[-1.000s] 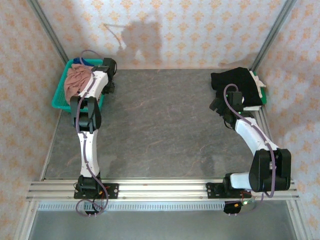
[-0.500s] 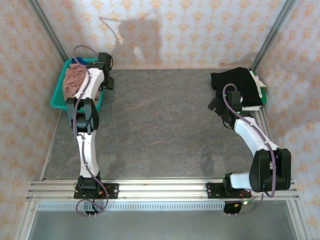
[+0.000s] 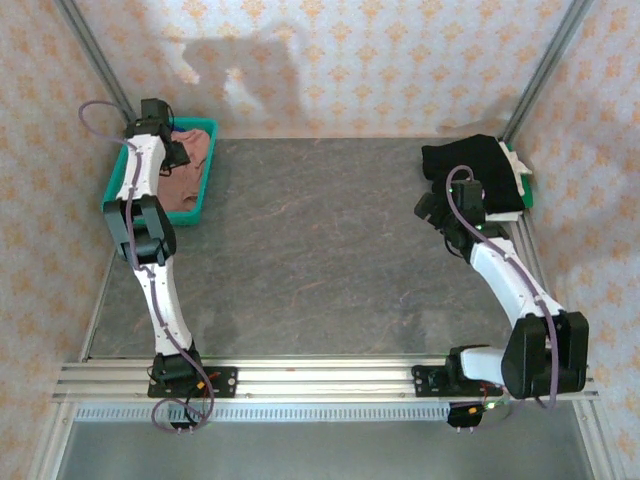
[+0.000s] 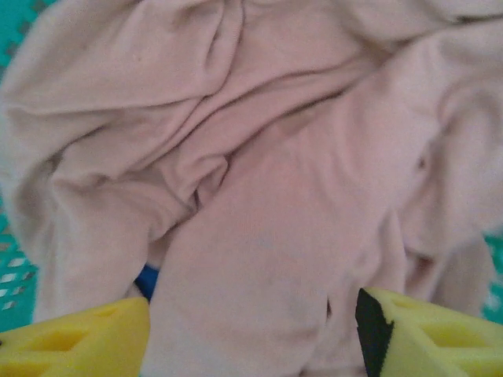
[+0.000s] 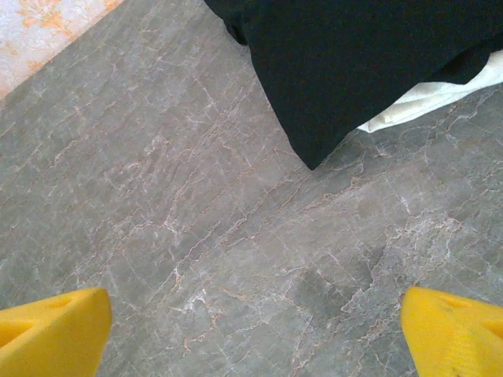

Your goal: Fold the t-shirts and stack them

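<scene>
Tees: one crumpled dusty-pink tee [image 4: 259, 181] in a teal basket [image 3: 110, 200], one folded black tee [image 5: 354, 63], and a blue sliver [image 4: 146, 279], perhaps a third; left pincer [image 4: 253, 314] and right pincer [image 5: 255, 314] are spread.

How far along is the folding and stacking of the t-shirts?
Done: the black t-shirt looks folded, on a white cloth at the far right. In hand: nothing; the left hand hovers open over the crumpled pink t-shirt in the basket, the right hand open over the table. Left: the pink one and the blue t-shirt under it.
</scene>
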